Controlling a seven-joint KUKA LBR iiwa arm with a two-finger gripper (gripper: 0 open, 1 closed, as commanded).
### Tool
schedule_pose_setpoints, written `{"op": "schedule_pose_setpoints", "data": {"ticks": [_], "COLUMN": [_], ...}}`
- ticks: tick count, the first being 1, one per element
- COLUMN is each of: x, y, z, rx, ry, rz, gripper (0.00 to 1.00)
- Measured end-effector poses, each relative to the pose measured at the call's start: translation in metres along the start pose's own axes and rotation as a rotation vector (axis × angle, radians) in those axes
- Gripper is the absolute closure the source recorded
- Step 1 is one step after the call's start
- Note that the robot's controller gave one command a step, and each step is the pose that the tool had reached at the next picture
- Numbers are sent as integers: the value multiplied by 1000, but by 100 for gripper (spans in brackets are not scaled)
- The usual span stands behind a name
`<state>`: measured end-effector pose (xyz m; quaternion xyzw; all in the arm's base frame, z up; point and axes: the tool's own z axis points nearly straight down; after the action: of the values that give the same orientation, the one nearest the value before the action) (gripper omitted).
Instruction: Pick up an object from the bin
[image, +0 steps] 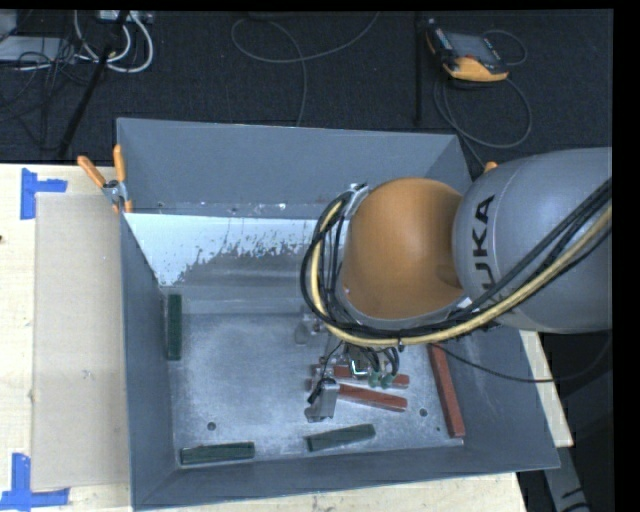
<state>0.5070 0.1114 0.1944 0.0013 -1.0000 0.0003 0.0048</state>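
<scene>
My hand (321, 397) low at left end of red-brown flat sticks (384, 400); grip state: cannot tell. Approach step, I judge; next: straddle one, clamp, lift.

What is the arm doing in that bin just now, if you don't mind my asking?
The KUKA arm reaches into the grey bin from the right, its claw down near the floor beside two reddish-brown bars. Another reddish-brown bar lies by the right wall, and three dark green bars lie at the left and front. Whether it grips anything cannot be seen.
</scene>
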Motion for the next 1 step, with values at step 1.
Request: {"op": "schedule_pose_setpoints", "data": {"ticks": [1], "x": [-10], "y": [-56], "z": [128], "rx": [0], "ry": [-1], "rz": [-234], "gripper": [0]}}
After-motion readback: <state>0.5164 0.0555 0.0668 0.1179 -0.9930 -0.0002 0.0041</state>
